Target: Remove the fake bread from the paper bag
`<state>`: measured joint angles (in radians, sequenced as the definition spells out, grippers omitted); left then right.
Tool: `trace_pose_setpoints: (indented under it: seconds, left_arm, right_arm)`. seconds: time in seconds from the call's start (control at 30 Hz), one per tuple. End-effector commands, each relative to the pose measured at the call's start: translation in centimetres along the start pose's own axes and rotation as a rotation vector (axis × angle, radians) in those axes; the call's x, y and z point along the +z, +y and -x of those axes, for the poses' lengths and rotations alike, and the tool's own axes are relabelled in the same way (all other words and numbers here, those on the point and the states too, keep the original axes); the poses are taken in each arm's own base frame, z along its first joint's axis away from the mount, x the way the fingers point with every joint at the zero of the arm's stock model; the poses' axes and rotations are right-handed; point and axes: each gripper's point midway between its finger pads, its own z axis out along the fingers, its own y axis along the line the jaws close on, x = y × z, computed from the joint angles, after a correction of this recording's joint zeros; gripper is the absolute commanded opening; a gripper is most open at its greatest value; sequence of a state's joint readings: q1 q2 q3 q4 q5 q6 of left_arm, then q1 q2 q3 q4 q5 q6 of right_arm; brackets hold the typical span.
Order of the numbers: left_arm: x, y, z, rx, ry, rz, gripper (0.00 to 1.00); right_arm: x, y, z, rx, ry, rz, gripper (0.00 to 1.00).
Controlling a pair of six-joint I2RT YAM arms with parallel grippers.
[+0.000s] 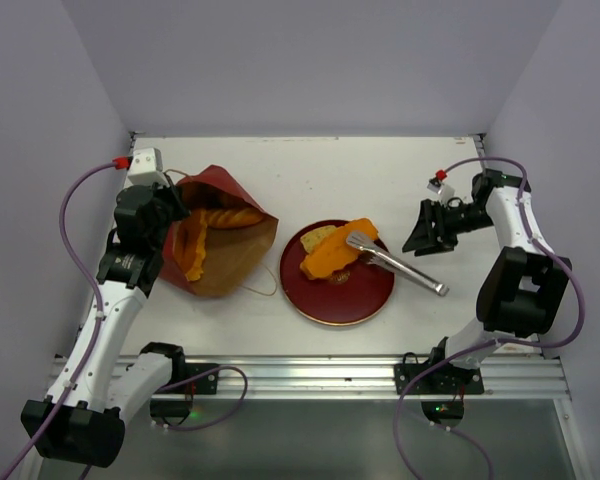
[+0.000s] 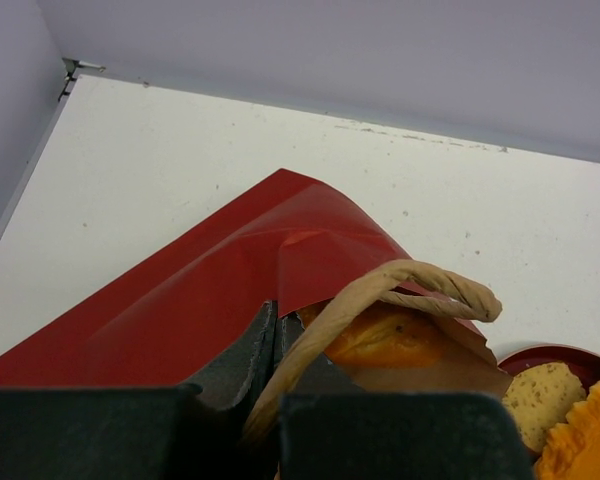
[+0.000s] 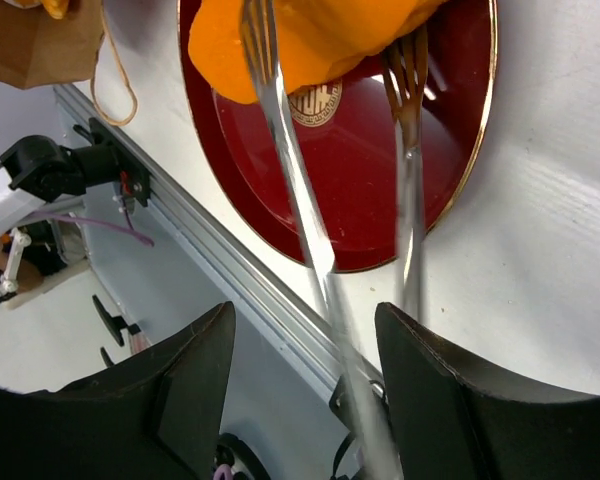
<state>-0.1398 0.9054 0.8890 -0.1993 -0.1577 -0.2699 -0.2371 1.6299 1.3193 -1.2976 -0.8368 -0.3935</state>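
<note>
The paper bag lies on its side at the left, red outside and brown inside, with its mouth toward the plate. Orange loaves sit inside it. My left gripper is shut on the bag's red upper edge, with the cord handle arching beside the fingers and a loaf showing under it. An orange loaf and a pale slice lie on the red plate. My right gripper is open; the metal tongs lie below its spread fingers without touching them.
The tongs rest across the plate's right rim, their tips around the orange loaf. The table's metal front rail runs along the near edge. White walls close in the back and sides.
</note>
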Motion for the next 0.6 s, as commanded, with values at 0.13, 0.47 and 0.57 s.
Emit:
trace_pose_setpoints:
  seconds: [0.13, 0.47, 0.57]
  left_arm:
    - [-0.41, -0.94, 2.74, -0.037, -0.103, -0.043, 0.00]
    - [-0.53, -1.02, 2.88, -0.040, -0.105, -0.047, 0.00]
    - [-0.52, -1.04, 2.81, -0.041, -0.103, -0.048, 0.00]
  right_arm:
    - [0.12, -0.89, -0.36, -0.010, -0.001, -0.027, 0.60]
    - [0.07, -0.61, -0.54, -0.025, 0.001, -0.015, 0.58]
    - [0.07, -0.56, -0.61, -0.032, 0.001, -0.011, 0.58]
